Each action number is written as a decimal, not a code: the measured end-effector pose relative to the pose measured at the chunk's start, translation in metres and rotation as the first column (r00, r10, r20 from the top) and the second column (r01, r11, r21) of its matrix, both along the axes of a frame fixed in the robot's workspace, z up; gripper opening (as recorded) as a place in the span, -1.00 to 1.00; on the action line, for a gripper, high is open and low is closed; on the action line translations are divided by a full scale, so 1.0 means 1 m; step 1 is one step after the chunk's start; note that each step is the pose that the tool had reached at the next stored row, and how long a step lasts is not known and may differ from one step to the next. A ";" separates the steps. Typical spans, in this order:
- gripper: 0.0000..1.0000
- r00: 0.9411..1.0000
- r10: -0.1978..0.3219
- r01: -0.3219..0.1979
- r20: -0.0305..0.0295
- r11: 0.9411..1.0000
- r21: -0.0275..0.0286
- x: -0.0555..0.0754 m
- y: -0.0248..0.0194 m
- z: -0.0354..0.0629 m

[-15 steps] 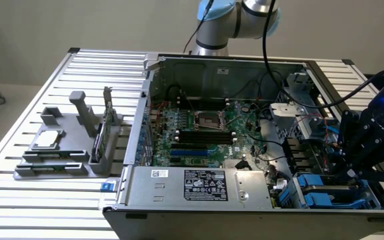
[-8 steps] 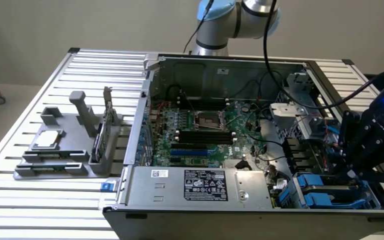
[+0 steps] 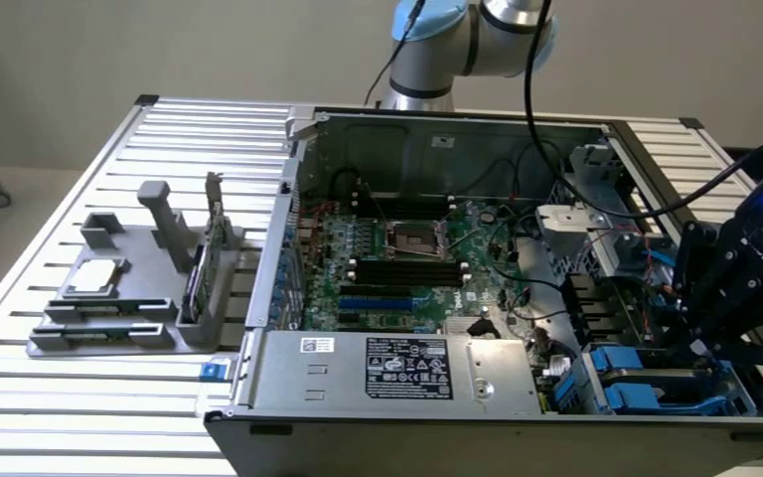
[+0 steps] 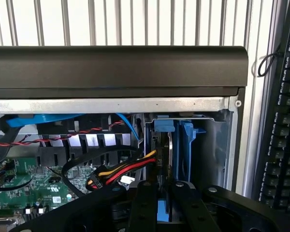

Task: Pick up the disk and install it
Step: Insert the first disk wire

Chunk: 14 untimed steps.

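The disk point(image 4: 170, 150) stands edge-on in its blue rail frame point(image 4: 186, 145), inside the drive bay at the corner of the open computer case point(image 3: 275, 298). My gripper point(image 4: 163, 205) is right over it. Its two black fingers point(image 4: 144, 208) are shut on the blue frame, and a strip of blue shows between them. In the exterior view my gripper point(image 3: 706, 343) hangs low over the bay on the exterior view's right, above the blue carriers point(image 3: 634, 383). Its body hides the held disk there.
Red, yellow and black cables point(image 4: 121, 171) run beside the bay. The motherboard point(image 3: 395, 258) and the labelled power supply point(image 3: 395, 368) occupy the case. A grey fixture point(image 3: 116, 308) with a small silver chip and an upright green card stands on the slatted table. A keyboard point(image 4: 282, 125) lies beyond the case wall.
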<state>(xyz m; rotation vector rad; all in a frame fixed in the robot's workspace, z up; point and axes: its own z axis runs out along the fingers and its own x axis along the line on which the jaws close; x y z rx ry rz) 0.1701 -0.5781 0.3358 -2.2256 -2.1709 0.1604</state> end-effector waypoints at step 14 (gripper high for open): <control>-0.67 1.000 -0.011 0.011 0.000 1.000 0.000 0.003 0.0029 0.0002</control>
